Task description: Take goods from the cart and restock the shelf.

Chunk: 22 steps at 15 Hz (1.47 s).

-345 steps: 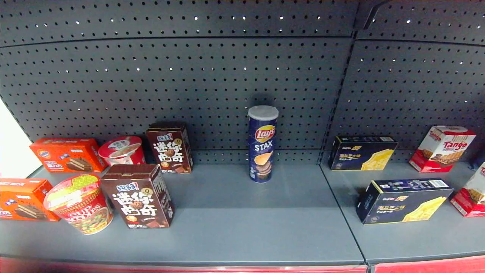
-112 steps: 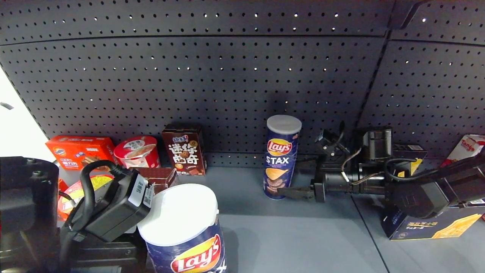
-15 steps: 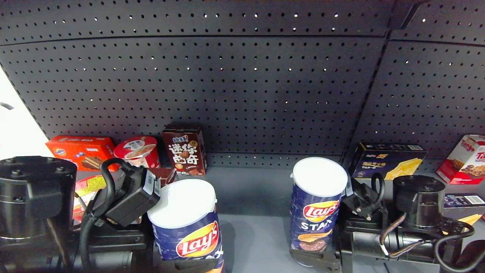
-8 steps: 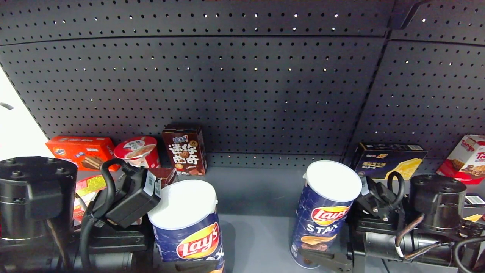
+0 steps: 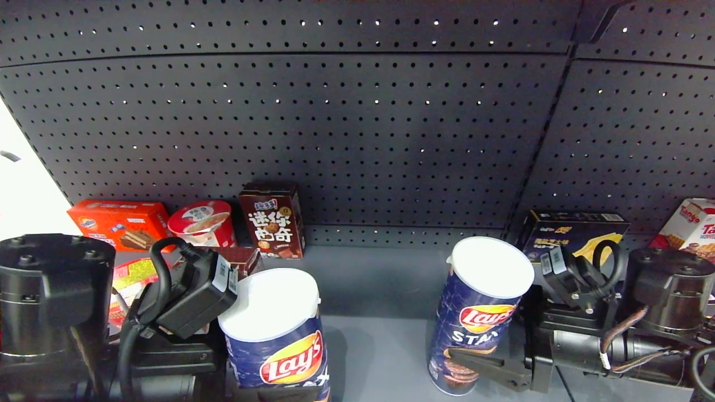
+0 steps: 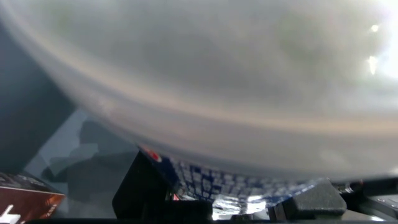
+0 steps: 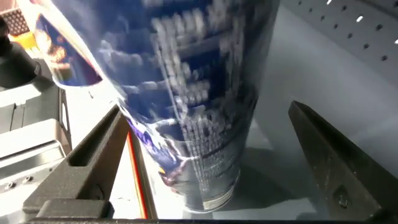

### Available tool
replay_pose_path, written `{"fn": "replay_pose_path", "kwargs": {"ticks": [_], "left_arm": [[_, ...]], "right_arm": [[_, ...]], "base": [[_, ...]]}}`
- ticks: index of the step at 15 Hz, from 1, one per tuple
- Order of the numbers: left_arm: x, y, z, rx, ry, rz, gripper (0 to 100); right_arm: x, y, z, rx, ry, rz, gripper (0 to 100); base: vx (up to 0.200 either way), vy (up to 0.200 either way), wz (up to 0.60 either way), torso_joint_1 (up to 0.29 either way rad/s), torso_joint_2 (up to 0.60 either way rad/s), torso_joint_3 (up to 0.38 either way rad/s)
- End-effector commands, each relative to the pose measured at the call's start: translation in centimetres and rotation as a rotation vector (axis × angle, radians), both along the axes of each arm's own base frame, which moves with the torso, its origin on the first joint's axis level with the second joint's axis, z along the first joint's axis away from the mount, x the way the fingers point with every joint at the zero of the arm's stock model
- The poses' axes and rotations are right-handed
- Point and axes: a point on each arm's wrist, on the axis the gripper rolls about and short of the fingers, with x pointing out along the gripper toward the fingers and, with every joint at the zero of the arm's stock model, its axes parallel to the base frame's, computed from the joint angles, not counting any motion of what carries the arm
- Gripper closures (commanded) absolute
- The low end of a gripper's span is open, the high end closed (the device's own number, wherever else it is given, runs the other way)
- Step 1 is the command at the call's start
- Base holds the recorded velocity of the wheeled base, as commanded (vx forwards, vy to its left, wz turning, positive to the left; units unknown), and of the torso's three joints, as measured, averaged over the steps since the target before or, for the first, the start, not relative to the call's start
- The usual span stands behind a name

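Note:
Two dark blue chips cans with white lids are at the front of the grey shelf point(image 5: 374, 279). The left can point(image 5: 273, 340) is held low down by my left gripper point(image 5: 276, 393), which is shut on it; its lid point(image 6: 199, 74) looms close in the left wrist view. The right can point(image 5: 480, 312) stands on the shelf, leaning a little. My right gripper point(image 5: 466, 360) is open around its lower part. In the right wrist view this can point(image 7: 193, 93) sits between the fingers point(image 7: 329, 162), with a gap on one side.
Behind the left can stand a brown cookie box point(image 5: 272, 219), a red noodle cup point(image 5: 201, 223) and an orange box point(image 5: 117, 220). A dark blue and yellow box point(image 5: 575, 234) and a red-white box point(image 5: 687, 226) are at the back right. The pegboard wall closes the back.
The right wrist has drawn back to the right and its fingers have spread. The right can has shifted slightly right and now leans. The left arm and its can have barely moved.

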Motion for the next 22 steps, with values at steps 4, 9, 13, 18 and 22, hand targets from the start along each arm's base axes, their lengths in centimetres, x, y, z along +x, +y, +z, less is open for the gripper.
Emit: {"fn": "replay_pose_path", "kwargs": {"ticks": [4,9,13,18,22], "left_arm": [[-0.2,0.1,-0.3,0.006,0.010,0.001,100],[-0.2,0.1,-0.3,0.006,0.009,0.001,100],[-0.1,0.1,-0.2,0.003,0.005,0.001,100],[1.0,-0.9,2.0,-0.033,-0.067,-0.008,100],[1.9,-1.6,2.6,-0.019,-0.109,0.014,100]], "right_arm": [[-1.8,-0.9,2.5,0.051,-0.085,0.006,0],[-4.2,-2.2,3.9,0.087,-0.093,0.002,0],[-6.2,-3.3,5.0,0.098,-0.087,-0.006,0],[-9.6,-5.3,6.8,0.127,-0.147,-0.088,0],[-10.6,-6.1,8.0,0.173,-0.148,-0.145,0]], "base": [[0.000,0.000,0.00,0.000,0.00,0.000],[0.000,0.000,0.00,0.000,0.00,0.000],[0.000,0.000,0.00,0.000,0.00,0.000],[0.000,0.000,0.00,0.000,0.00,0.000],[0.000,0.000,0.00,0.000,0.00,0.000]]}}
